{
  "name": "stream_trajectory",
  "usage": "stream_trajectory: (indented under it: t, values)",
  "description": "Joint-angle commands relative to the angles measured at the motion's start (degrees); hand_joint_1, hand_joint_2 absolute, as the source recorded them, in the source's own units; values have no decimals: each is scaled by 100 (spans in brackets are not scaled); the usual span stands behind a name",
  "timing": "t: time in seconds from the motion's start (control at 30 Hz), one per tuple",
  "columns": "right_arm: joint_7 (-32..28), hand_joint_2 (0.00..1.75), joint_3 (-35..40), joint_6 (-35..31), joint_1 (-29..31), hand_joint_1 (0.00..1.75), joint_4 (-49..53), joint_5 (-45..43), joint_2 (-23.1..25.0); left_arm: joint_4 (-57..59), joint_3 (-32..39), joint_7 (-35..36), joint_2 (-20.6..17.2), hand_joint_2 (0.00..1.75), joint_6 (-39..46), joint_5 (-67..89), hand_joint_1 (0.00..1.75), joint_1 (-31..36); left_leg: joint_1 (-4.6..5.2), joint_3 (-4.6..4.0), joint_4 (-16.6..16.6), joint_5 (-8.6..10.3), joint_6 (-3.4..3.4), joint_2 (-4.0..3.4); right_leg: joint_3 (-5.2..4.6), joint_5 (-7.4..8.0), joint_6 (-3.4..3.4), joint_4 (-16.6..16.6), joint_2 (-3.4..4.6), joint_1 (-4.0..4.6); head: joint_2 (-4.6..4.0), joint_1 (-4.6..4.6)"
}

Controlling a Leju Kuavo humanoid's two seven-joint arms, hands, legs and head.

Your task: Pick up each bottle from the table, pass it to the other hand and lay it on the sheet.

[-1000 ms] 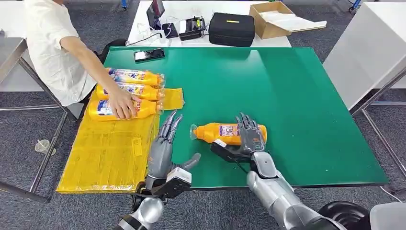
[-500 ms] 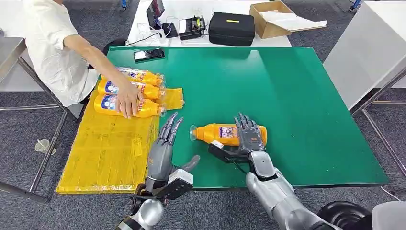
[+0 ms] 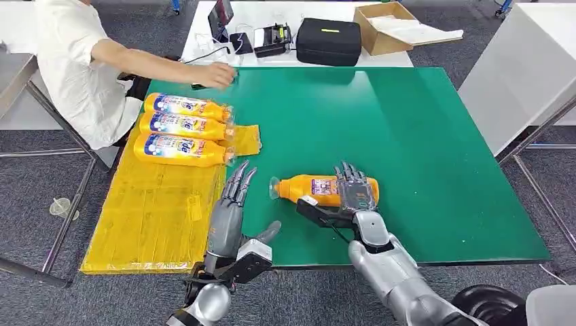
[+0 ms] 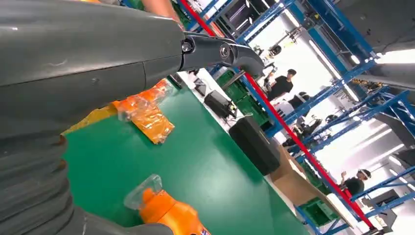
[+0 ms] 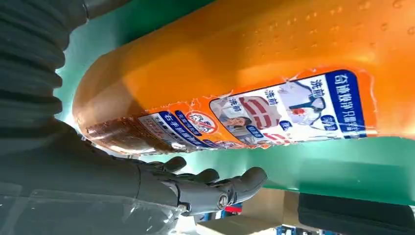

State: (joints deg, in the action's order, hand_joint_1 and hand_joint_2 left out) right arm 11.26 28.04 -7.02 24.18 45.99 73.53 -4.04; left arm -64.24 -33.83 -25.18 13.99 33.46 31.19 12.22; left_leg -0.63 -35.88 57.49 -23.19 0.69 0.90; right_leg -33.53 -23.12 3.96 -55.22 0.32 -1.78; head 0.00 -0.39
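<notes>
Right hand [image 3: 356, 192] lies over the base end of the orange bottle [image 3: 319, 189], fingers [image 5: 215, 188] spread across its far side, thumb on the near side; a closed grip can't be confirmed. Bottle lies on its side on the green table [image 3: 421, 149], clear cap end pointing toward the left hand. In the right wrist view the label faces the camera and the body touches the table.

Left hand [image 3: 229, 212] just beside the cap end, fingers straight and apart, thumb out, holding nothing, hovering at the sheet's edge.

Beyond the left hand, the yellow sheet [image 3: 153, 217] hangs over the table's left side. Three bottles [image 3: 182, 127] lie side by side on its far part, caps toward table centre.

Farther off, a person's hand [image 3: 216, 73] reaches to the table's far left corner. Black case [image 3: 329, 41] and cardboard box [image 3: 387, 27] on the white table behind.
</notes>
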Motion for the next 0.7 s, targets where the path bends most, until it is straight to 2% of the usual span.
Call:
stream_trajectory:
  t: [0.03, 0.23, 0.27, 0.3, 0.33, 0.53, 0.63, 0.7]
  values:
    - [84, 175, 59, 65, 102, 0, -737, -48, -50, 289, 28, -32, -44, 175, 12, -23, 0, 127, -3, 21, -3, -5, 0, -1, 25, -6, -22, 6, -9, 8, 0, 0]
    - [-18, 175, -162, 74, 282, 0, -1204, -229, -23, 369, -69, -90, -34, 175, -44, -85, 0, 184, -5, 30, -3, -2, 0, 4, 33, -4, -19, 9, -13, 9, 0, 0]
    - [-164, 175, -199, 152, 329, 14, -1322, -314, -17, 398, -83, -108, -38, 175, -40, -98, 0, 200, -1, 29, -5, 0, 0, 5, 30, -2, -13, 7, -11, 4, 0, 0]
    - [-220, 175, -201, 185, 358, 161, -1393, -331, -27, 417, -86, -119, -40, 175, -33, -111, 0, 210, -4, 34, -4, -2, 0, 5, 38, -4, -21, 10, -15, 8, 0, 0]
    - [-278, 175, -221, 225, 375, 175, -1439, -374, -37, 431, -90, -130, -42, 175, -34, -121, 0, 220, -1, 32, -4, 0, 0, 5, 32, -2, -12, 7, -12, 4, 0, 0]
    - [-343, 175, -236, 269, 406, 175, -1513, -419, -46, 457, -102, -151, -48, 175, -34, -148, 0, 239, -7, 49, -5, -1, -1, 14, 51, -5, -23, 13, -25, 12, 0, 2]
    - [-585, 175, -312, 441, 461, 175, -1655, -641, -56, 498, -145, -202, -67, 175, -49, -213, 0, 279, -7, 53, -5, -4, -1, 12, 59, -9, -34, 12, -25, 14, 0, 0]
    - [-782, 175, -351, 590, 492, 175, -1764, -804, -101, 540, -166, -255, -70, 175, -46, -266, 0, 312, -5, 51, -5, -1, -1, 13, 54, -5, -18, 12, -20, 9, 0, 2]
